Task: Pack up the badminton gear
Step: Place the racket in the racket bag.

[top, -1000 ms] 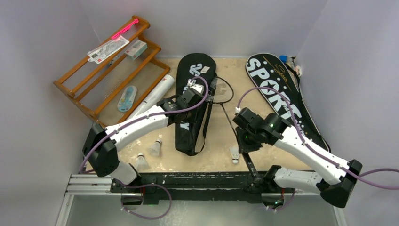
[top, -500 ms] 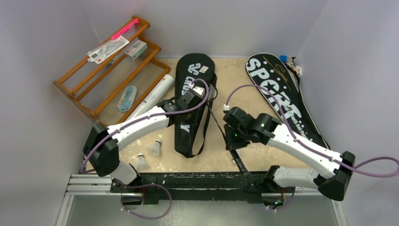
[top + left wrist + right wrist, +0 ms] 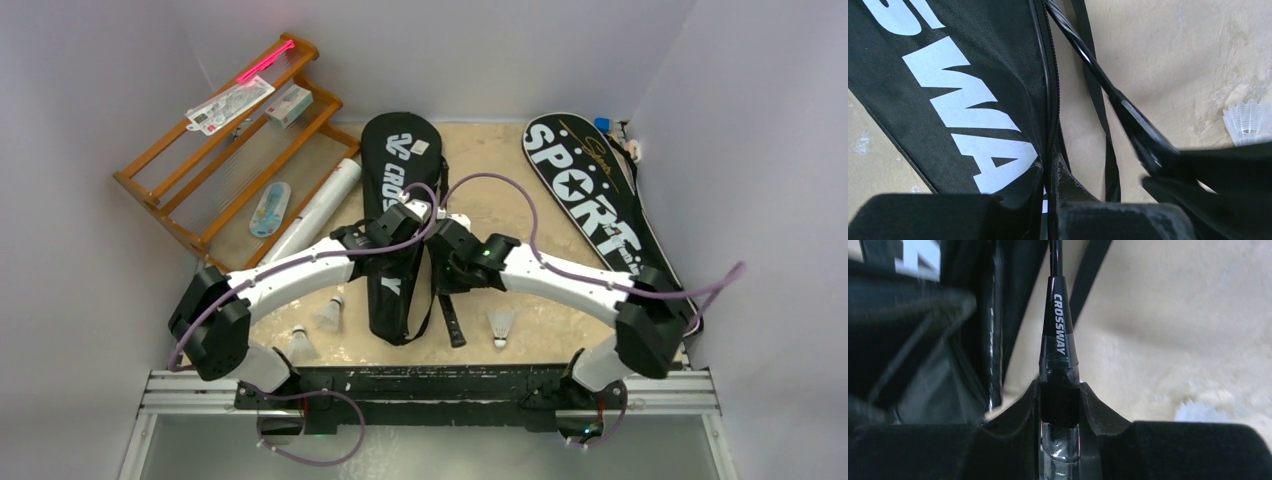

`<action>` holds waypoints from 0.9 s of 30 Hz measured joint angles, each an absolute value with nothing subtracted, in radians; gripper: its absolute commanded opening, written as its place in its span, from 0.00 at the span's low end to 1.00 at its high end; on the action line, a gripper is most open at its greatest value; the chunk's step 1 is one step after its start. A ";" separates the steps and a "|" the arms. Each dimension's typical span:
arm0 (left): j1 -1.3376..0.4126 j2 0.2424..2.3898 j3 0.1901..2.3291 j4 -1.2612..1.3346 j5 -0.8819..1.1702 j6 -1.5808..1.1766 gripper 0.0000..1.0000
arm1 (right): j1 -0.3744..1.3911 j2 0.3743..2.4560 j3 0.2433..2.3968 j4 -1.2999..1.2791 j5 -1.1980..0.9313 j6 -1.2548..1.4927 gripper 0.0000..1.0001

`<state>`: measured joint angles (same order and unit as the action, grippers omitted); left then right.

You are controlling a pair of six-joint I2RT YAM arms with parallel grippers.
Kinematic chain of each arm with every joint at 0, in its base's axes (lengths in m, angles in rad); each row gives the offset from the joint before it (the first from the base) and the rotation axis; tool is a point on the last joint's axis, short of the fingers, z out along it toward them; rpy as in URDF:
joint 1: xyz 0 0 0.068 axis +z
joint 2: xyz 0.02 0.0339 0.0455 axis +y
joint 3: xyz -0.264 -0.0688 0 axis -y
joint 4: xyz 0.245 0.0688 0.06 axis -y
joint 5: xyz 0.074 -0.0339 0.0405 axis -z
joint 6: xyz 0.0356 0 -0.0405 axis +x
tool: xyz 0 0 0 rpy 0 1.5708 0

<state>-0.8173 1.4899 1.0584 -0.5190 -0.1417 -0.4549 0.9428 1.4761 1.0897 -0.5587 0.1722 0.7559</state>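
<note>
Black racket-shaped fabric bag with white lettering (image 3: 963,90) lies on the beige surface (image 3: 1173,75), its zipper edge clenched between the left fingers (image 3: 948,217). The right fingers (image 3: 1098,415) grasp the thin black racket (image 3: 1057,325) at its handle top, the shaft running ahead alongside the bag. A white feather shuttlecock (image 3: 501,323) lies near them.

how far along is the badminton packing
Nothing fully packed yet. In hand: right gripper clamps the racket, its shaft apparently entering the Crossway bag, whose edge the left gripper pinches. To do: three shuttlecocks, tube, Sport bag.
</note>
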 measured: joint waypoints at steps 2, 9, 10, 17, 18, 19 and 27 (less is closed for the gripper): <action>-0.817 1.488 1.042 -0.509 -0.132 -0.451 0.00 | 0.942 1.536 1.088 -0.483 0.193 0.776 0.00; -0.813 1.465 0.989 -0.496 -0.105 -0.450 0.00 | 0.933 1.743 1.103 -0.251 0.253 0.821 0.00; -0.812 1.463 0.981 -0.491 -0.105 -0.451 0.00 | 0.931 1.762 1.103 -0.223 0.253 0.827 0.00; -0.796 1.449 0.941 -0.435 -0.114 -0.452 0.00 | 0.887 1.780 1.016 0.031 0.138 0.852 0.11; -0.797 1.440 0.934 -0.424 -0.109 -0.452 0.00 | 0.875 1.780 1.000 0.061 0.107 0.847 0.19; -0.797 1.431 0.928 -0.416 -0.104 -0.452 0.00 | 0.862 1.780 0.987 0.083 0.073 0.838 0.26; -0.808 1.394 0.876 -0.422 -0.062 -0.464 0.00 | 0.798 1.665 0.850 0.248 -0.031 0.813 0.52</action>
<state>-0.8078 1.3941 0.8764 -0.4221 -0.0624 -0.4644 0.7979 1.6653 0.8501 0.2478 -0.0315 0.8131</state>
